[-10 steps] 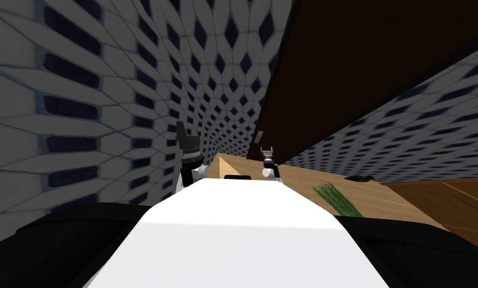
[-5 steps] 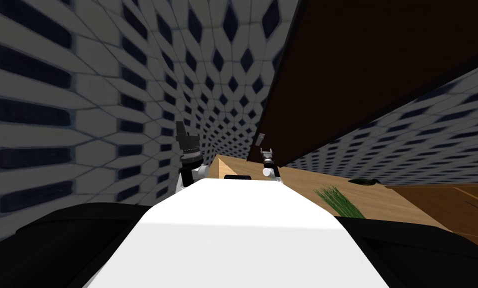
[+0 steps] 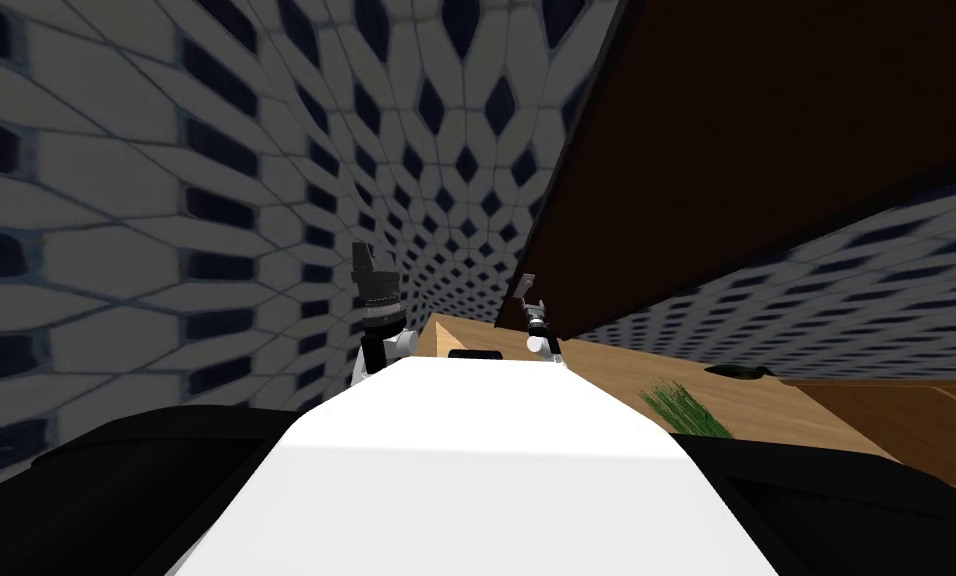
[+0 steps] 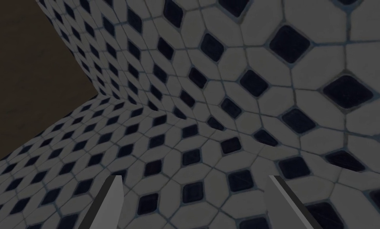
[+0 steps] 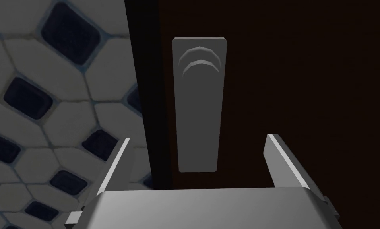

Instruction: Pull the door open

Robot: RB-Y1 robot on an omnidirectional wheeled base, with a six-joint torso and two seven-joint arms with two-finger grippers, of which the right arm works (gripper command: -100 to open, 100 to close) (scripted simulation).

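Brown, near black, the door (image 3: 766,120) stands close ahead on the right, its handle edge next to the tiled wall (image 3: 166,200). Task item located: the grey handle plate (image 3: 524,287) sits near that edge, just above the right gripper (image 3: 533,306) in the head view.

Change noted: over the last second the whole head picture has shifted, with tiles and door panel growing larger and sliding outward. That is my own advance toward the door, not a swing of the door. Within it, the handle plate has drawn closer to the right gripper, while both arms keep their pose ahead of the chest.

Right wrist view: the handle plate (image 5: 199,103) lies centred between the two fingers of the right gripper (image 5: 198,137). The fingers stand wide apart, one on the tiled-wall side and one over the door face. Nothing is held. Two curved ridges near the plate's far end may be a knob or lever seen end-on; the dim render does not settle it.

Left gripper (image 3: 371,265): raised beside the wall, fingers (image 4: 113,191) spread, empty, idle.

Assessment: approach and alignment look near complete. The grasp is not yet made and the door, by my judgement, is not yet drawn. The next step calls for easing forward, closing on the handle, then pulling.
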